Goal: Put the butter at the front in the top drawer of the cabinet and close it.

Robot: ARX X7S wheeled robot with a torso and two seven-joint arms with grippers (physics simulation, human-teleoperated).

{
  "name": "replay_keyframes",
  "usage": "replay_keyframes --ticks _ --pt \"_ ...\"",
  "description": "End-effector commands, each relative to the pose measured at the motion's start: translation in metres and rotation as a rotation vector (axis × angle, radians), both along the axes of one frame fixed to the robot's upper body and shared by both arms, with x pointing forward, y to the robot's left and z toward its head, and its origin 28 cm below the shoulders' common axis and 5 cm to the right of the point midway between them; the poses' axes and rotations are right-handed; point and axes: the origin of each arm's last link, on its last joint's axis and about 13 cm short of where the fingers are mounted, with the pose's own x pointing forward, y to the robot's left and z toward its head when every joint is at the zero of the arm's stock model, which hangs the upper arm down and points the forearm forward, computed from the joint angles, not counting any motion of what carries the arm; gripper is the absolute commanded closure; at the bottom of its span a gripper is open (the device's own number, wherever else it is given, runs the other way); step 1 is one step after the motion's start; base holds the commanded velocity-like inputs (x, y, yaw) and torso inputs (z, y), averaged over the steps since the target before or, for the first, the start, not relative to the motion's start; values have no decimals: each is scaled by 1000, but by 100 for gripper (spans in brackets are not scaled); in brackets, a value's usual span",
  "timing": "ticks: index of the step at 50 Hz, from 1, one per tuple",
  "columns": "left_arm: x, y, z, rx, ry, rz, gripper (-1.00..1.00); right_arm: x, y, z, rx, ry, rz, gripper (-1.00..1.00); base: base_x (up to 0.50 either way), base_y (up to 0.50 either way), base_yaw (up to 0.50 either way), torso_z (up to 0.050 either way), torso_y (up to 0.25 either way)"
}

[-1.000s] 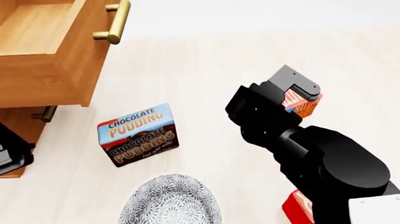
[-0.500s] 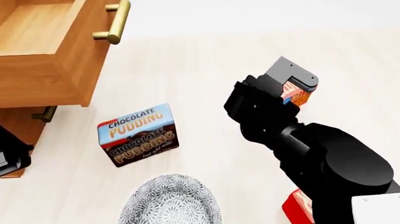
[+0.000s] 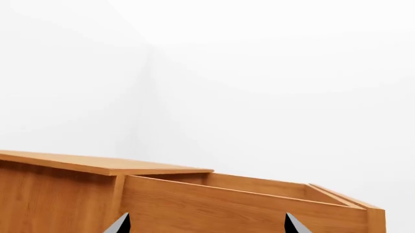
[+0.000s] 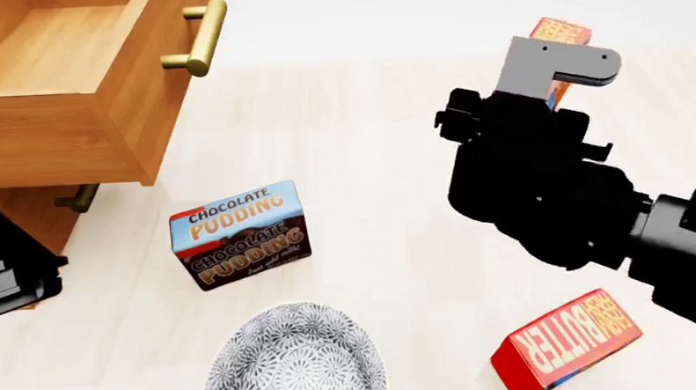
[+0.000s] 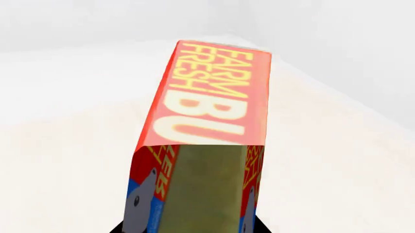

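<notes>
1. Right gripper (image 4: 560, 58): clenched on the butter (image 4: 559, 34), which is carried clear of the floor, well apart from the cabinet (image 4: 20, 218). The right wrist view shows the carton (image 5: 207, 111) held near one end between the jaws.
2. Left gripper (image 3: 206, 225): only two fingertips show, standing apart with nothing between them; judged released. It faces the side wall of the top drawer (image 3: 246, 204).
3. The top drawer (image 4: 73, 84) stands pulled out, its interior bare in the part visible.
4. A second butter carton (image 4: 566, 344) lies on the floor near the robot; a pudding box (image 4: 240, 235) and a patterned bowl (image 4: 294, 360) lie off the line from the carried carton to the cabinet.
5. Recommended handling: keep the carton high enough to pass over the drawer's front wall and brass handle (image 4: 200, 38).
6. Lower inside the walls before releasing; a drop from height risks tumbling.
7. Closing is not yet begun.
</notes>
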Motion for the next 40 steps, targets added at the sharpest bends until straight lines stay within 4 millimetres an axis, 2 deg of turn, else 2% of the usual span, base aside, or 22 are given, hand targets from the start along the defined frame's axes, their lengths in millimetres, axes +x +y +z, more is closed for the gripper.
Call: replay_keyframes --ticks 1,10,15,18,21,25,33,40 --pt "2 -5 -2 4 17 -20 -100 -50 -38 6 -247 -75 107 100 0 0 0 0 0" --pt "8 -10 -5 5 33 -38 -100 -74 -61 -8 -436 -57 178 100 0 0 0 0 2" --pt "11 -12 -7 6 43 -44 -100 -83 -71 -19 -627 -81 177 100 0 0 0 0 0" --pt "13 -13 -8 9 49 -49 -100 -89 -78 -28 -813 -116 186 100 0 0 0 0 0" --pt "15 -15 -9 12 55 -59 -100 -89 -86 -38 -1070 -166 121 100 0 0 0 0 0" --pt "16 -16 -10 13 60 -64 -100 -87 -93 -45 -1270 -191 36 100 0 0 0 0 3" --pt "16 -17 -10 10 63 -75 -100 -87 -99 -45 -1523 -245 -113 100 0 0 0 0 1" --pt "15 -18 -10 5 68 -92 -100 -86 -104 -44 -1819 -342 -258 100 0 0 0 0 1"
